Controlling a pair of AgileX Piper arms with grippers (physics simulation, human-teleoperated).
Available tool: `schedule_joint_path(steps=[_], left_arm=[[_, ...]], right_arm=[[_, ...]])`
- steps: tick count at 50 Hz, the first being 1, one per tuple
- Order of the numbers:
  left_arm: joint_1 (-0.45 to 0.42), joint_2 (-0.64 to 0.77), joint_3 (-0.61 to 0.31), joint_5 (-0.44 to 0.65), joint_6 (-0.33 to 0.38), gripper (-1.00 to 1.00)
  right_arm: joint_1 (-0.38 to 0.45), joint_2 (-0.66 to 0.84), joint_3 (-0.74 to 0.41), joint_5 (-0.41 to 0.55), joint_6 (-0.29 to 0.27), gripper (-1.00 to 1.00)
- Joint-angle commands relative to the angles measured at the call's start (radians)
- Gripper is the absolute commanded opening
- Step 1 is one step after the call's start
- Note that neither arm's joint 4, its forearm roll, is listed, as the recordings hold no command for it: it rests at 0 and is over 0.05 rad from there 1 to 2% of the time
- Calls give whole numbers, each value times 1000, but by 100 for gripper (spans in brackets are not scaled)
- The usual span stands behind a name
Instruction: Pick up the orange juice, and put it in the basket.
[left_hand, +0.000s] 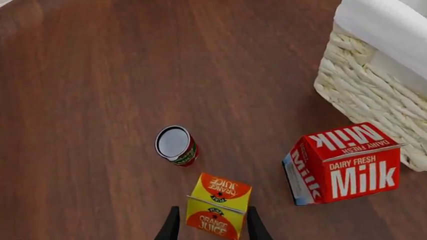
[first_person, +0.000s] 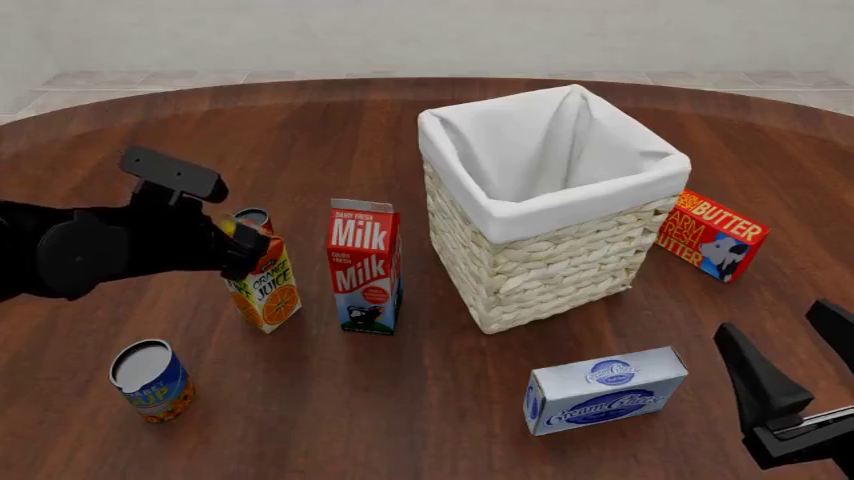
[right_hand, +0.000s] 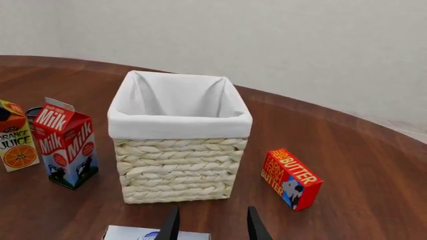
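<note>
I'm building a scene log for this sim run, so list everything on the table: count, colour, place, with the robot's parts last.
orange juice: 1, yellow and orange carton, upright, front-left, just left of the milk carton.
milk carton: 1, red and white, upright, between the orange juice and the basket.
basket: 1, pale wicker with white liner, centre, nothing visible inside.
dark red can: 1, upright just behind the orange juice.
blue-and-orange can: 1, upright, near left edge.
butter box: 1, red and yellow, right of the basket.
cream cheese box: 1, blue and white, in front of the basket.
table: 1, dark brown wood.
left gripper: black, fingers straddling the orange juice top.
right gripper: black, open, near right.
</note>
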Motion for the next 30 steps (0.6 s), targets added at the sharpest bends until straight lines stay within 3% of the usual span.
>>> schedule_joint_path(steps=[1,30], left_arm=[[7,27,0,-21,-2,100],[-25,84,32,-85,-46,100]], right_arm=[[0,16,0,-14,-2,100],[-3,18,0,-11,-5,100]])
